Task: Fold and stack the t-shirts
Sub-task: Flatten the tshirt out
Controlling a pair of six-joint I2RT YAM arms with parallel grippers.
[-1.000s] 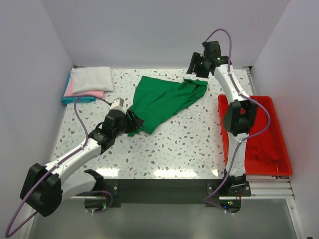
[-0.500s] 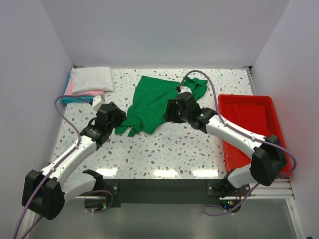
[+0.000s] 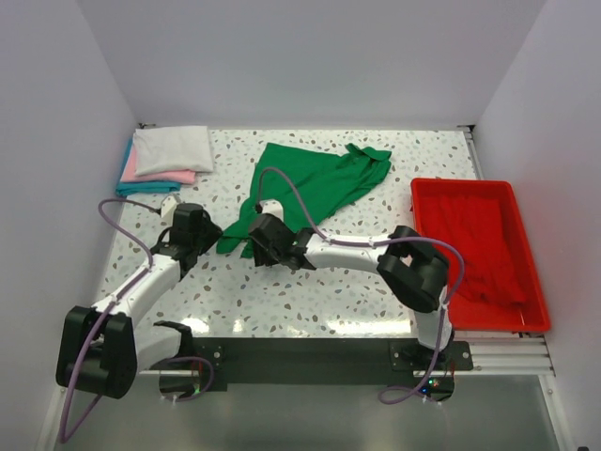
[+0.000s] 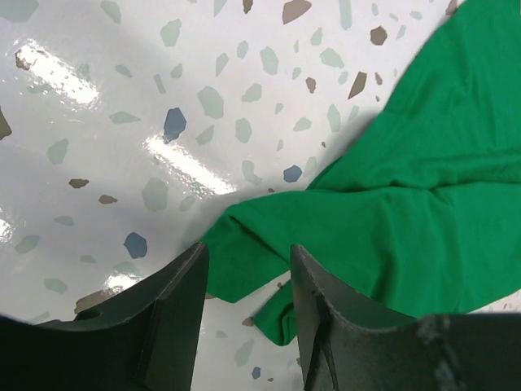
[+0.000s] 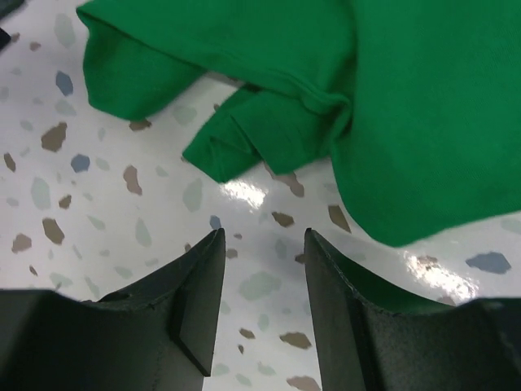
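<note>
The bright green t-shirt (image 3: 310, 183) lies crumpled and unfolded on the speckled table, mid-back. My left gripper (image 3: 205, 233) is open just left of the shirt's near-left corner; in the left wrist view (image 4: 248, 254) that corner of the green t-shirt (image 4: 407, 187) lies between the spread fingers, not pinched. My right gripper (image 3: 255, 241) is open and empty just below the same corner; in the right wrist view (image 5: 264, 238) it hovers over bare table with the green t-shirt (image 5: 391, 106) ahead. Folded white, pink and teal t-shirts (image 3: 171, 150) are stacked at the back left.
A rigid red tray (image 3: 512, 319) stands along the right edge with something red lying in it. White walls close in the table on the left, back and right. The right arm reaches across the table's middle front.
The right arm has swung from the back right corner across to the shirt's near-left corner. The left gripper has drawn back a little to the left. The shirt's near corner has shifted slightly.
</note>
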